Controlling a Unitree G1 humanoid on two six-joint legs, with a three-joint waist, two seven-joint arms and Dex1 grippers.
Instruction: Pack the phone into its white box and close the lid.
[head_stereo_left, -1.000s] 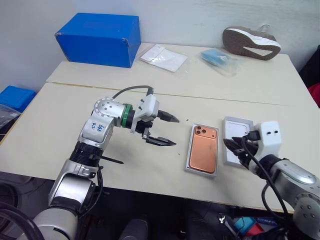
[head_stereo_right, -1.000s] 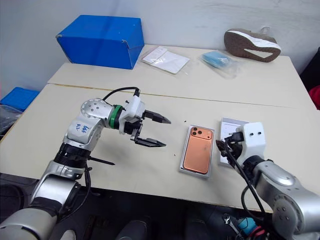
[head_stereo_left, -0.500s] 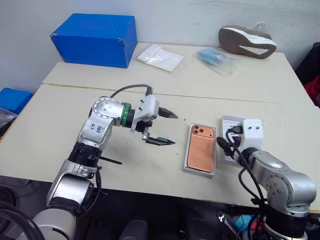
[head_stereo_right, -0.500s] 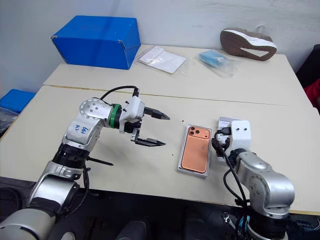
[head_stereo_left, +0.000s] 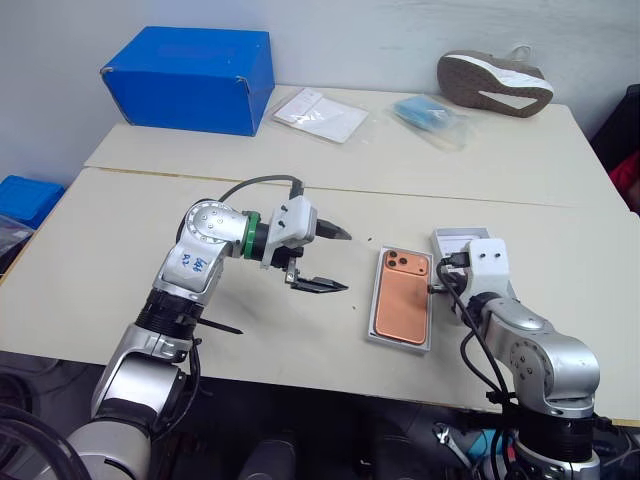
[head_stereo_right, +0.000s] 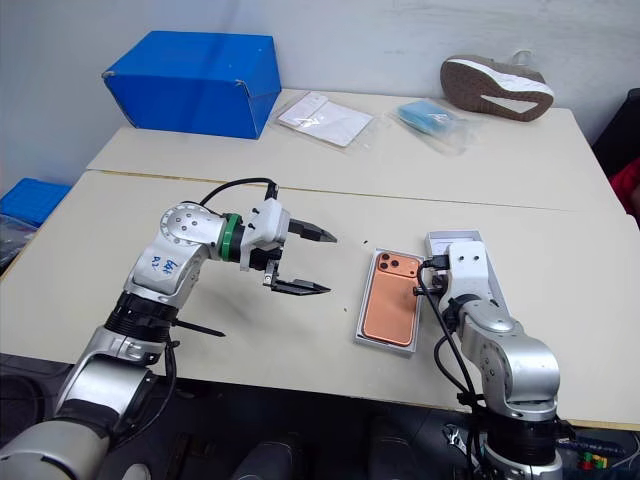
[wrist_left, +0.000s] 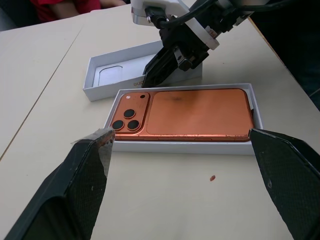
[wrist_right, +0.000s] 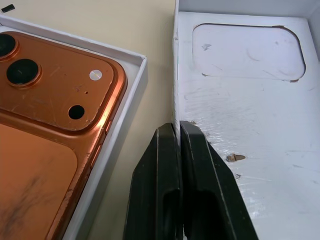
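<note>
Orange phone (wrist_left: 185, 114) lies camera-side up inside the white box (wrist_left: 180, 146) on the table (head_stereo_left: 120, 260). Just beside it sits the lid (wrist_right: 260, 100), inside facing up. The right gripper (wrist_right: 179, 131) is pinched shut on the lid's near wall. The left gripper (head_stereo_left: 330, 260) hovers spread wide, empty, facing the phone

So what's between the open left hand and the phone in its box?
Bare tabletop apart from one tiny red speck, seen in the left wrist view; the left hand hangs clear of the white box holding the phone.
</note>
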